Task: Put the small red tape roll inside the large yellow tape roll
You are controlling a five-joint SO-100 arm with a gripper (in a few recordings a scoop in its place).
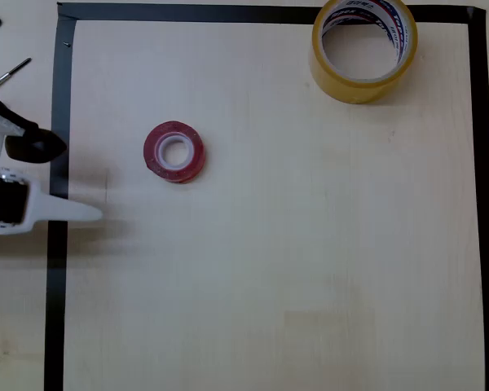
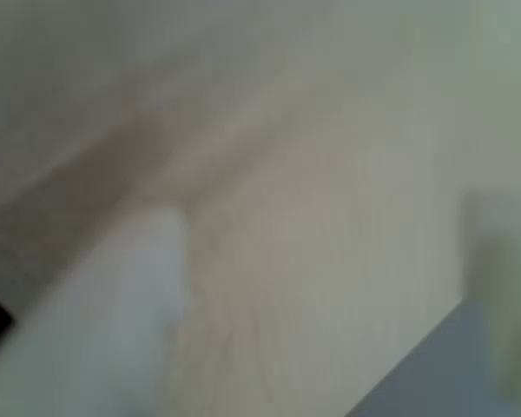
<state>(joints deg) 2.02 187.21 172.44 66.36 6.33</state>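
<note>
So the arm was barely into the job at this point, I'd call it the approach step: the hand (image 1: 77, 183) sat at the left edge of the overhead view, right over the black tape border (image 1: 57, 285), fingers spread apart and holding nothing, 1 white finger (image 1: 73, 213) poking out toward the middle. The small red tape roll (image 1: 174, 151) lay flat on the table (image 1: 310, 261) a bit to the right of the hand, untouched. The large yellow tape roll (image 1: 363, 49) sat flat too, hole up, way off in the top right corner. The wrist view was too blurry to help. My guess is the next move needed the hand to straddle the red roll's rim. Count: 1 red roll, 1 yellow roll, 1 arm.
</note>
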